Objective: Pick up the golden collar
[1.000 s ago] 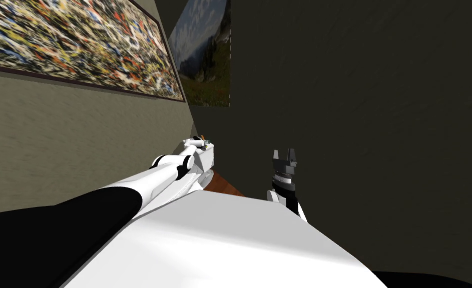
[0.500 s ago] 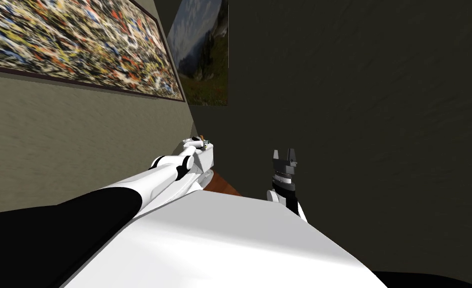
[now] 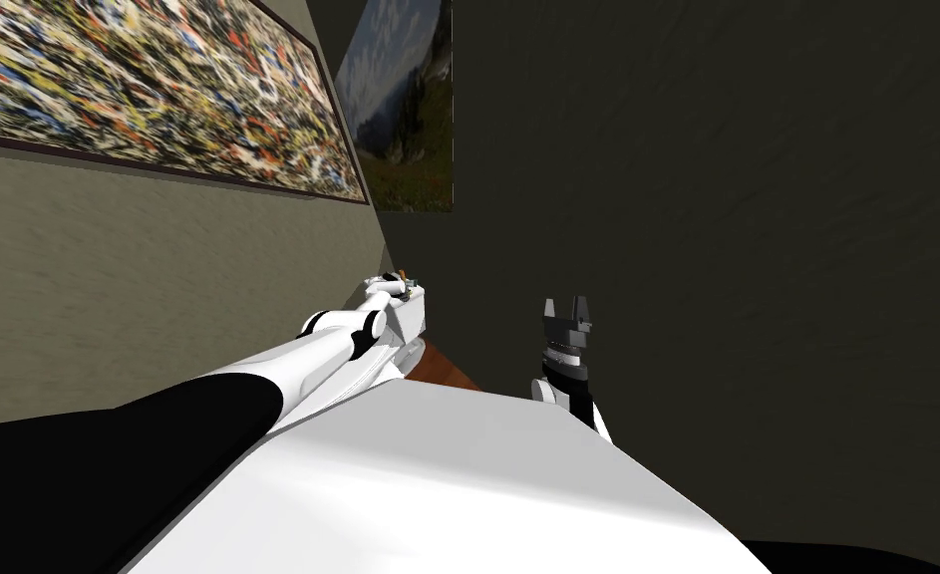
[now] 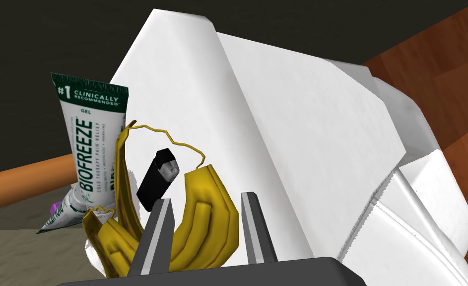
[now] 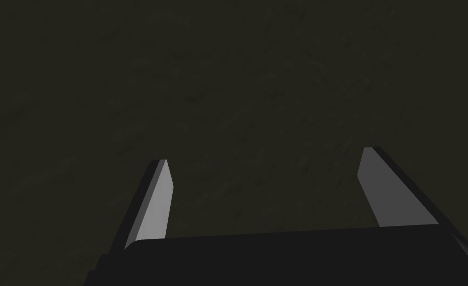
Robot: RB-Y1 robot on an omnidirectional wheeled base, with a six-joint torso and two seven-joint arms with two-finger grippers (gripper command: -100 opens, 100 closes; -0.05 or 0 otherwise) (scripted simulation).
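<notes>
The golden collar [image 4: 203,223] is a thick yellow band with a thin golden cord, lying on a white piece of furniture [image 4: 317,139]. A small black block [image 4: 158,178] sits in its loop. My left gripper [image 4: 206,198] has its fingers drawn in on either side of the thick part of the band, which takes up the gap between them. In the head view my left arm reaches forward to the white furniture [image 3: 410,317] by the wall. My right gripper [image 5: 262,159] hangs open in front of a dark wall, also seen as the right gripper [image 3: 566,304] in the head view.
A white and green gel tube [image 4: 91,144] stands right behind the collar. An orange-brown rod [image 4: 24,171] lies beyond it. Brown wooden floor [image 4: 441,74] shows past the furniture. A painted wall with one picture runs close on my left, a dark wall on my right.
</notes>
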